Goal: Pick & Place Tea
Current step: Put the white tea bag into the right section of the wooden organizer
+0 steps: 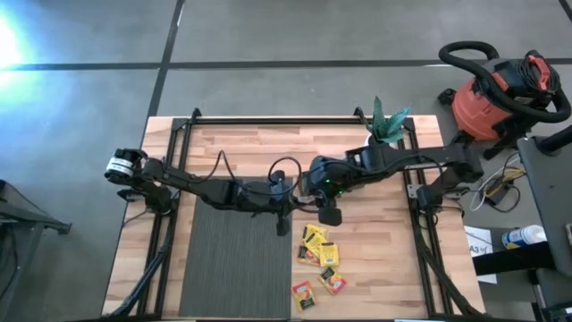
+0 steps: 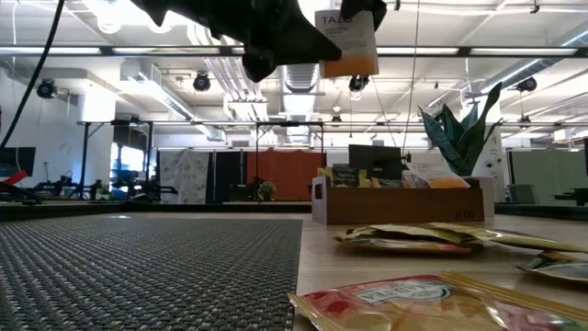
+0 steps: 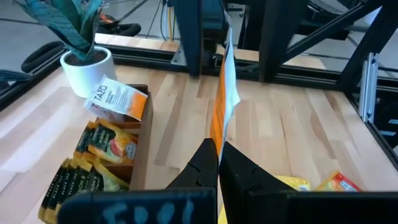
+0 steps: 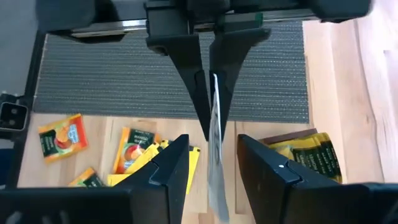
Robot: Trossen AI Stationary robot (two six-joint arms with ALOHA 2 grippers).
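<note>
Currently a handover sits mid-frame in the high view. Left of centre, the left gripper (image 1: 284,199) is seen pressed together on one white-and-orange sachet (image 3: 222,93), held edge-up above the wood. Just right of it, the right gripper (image 4: 211,163) is spread, its fingers (image 4: 171,165) flanking the same sachet without visibly clamping it; contact cannot be confirmed.

Progress, judged: partial. The wooden tray (image 3: 140,146) already holds several yellow-and-dark sachets plus one white-and-orange one leaning at the far end. Loose sachets (image 1: 319,259) are left on the table in the lower centre-right of the high view, so several picks remain.

Surroundings: a grey woven mat (image 1: 237,259) lies lower left of centre, bare. A potted plant (image 1: 387,125) stands in the upper right of the table, close behind the tray. Off the table at the far right, a red shop vacuum (image 1: 496,94) is parked.

Obstruction, judged: both arms crowd the centre, so tray access is tight, and the plant leaves overhang that side.
</note>
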